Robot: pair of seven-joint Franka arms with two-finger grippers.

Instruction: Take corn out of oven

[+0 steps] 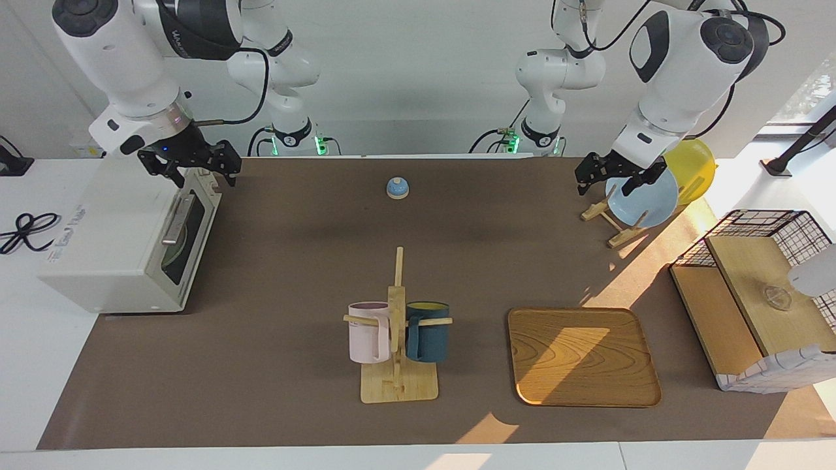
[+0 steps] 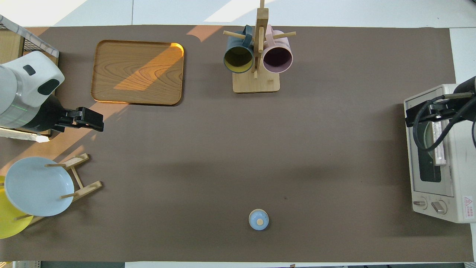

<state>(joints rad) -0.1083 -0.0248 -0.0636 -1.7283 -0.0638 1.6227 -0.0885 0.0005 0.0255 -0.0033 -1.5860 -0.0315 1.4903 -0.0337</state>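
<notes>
The white oven (image 1: 111,248) (image 2: 446,156) stands at the right arm's end of the table with its dark glass door shut and its silver bar handle (image 1: 177,219) across it. The corn is hidden; only a dim round shape shows through the glass. My right gripper (image 1: 199,171) (image 2: 422,113) hangs open just over the top edge of the oven door, above the handle, holding nothing. My left gripper (image 1: 606,184) (image 2: 89,121) is open and empty, up in the air between the plate rack and the wooden tray at the left arm's end.
A blue bell (image 1: 397,188) sits mid-table near the robots. Farther out stand a mug rack (image 1: 397,333) with two mugs and a wooden tray (image 1: 581,356). A blue plate (image 1: 643,199) and a yellow plate (image 1: 695,166) lean in a rack beside a wire basket (image 1: 757,235).
</notes>
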